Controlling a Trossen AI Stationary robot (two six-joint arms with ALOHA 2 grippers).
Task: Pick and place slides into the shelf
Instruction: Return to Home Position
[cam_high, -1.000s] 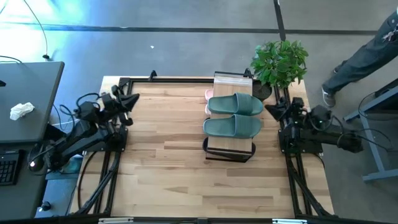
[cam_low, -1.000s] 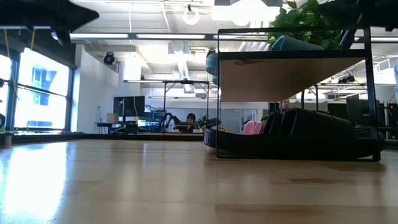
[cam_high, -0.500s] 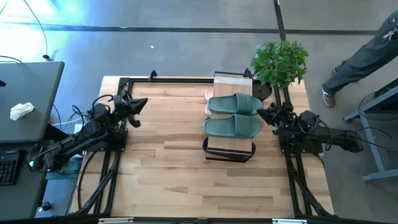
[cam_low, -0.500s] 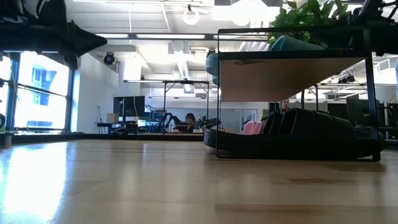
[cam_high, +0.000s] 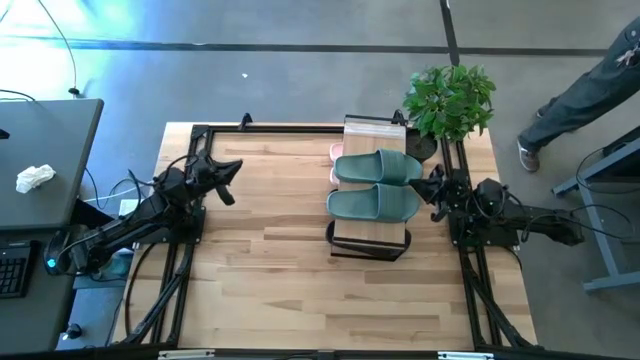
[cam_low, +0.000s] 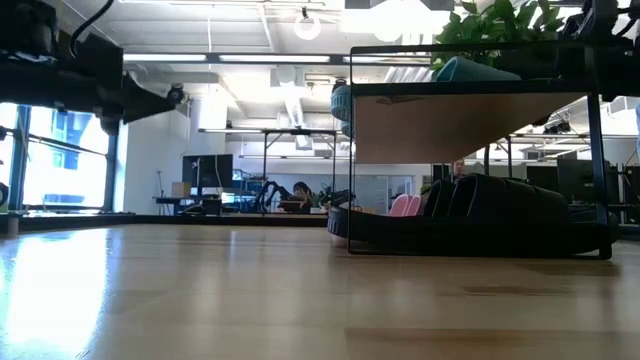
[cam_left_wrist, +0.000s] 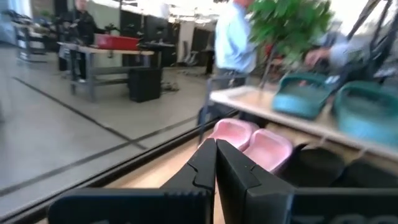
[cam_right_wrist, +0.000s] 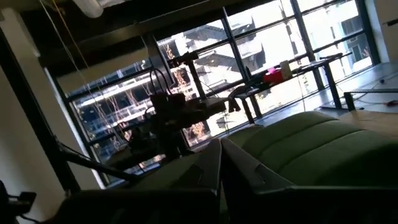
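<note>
The left pincer (cam_high: 229, 172), closed together, hung over the bench's (cam_high: 280, 235) left side; the right pincer (cam_high: 432, 186), also closed, hung just beside the shelf (cam_high: 370, 127).

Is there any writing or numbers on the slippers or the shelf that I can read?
None can be read in any view.
Green slides on top of the shelf: no words, brand or numbers show.
Pink slides and black slides underneath: plain, nothing written.

One pair of slides (cam_high: 376, 185) atop the shelf (cam_high: 371, 130), two more pairs (cam_low: 490, 212) beneath, plant (cam_high: 450, 98) beside.
</note>
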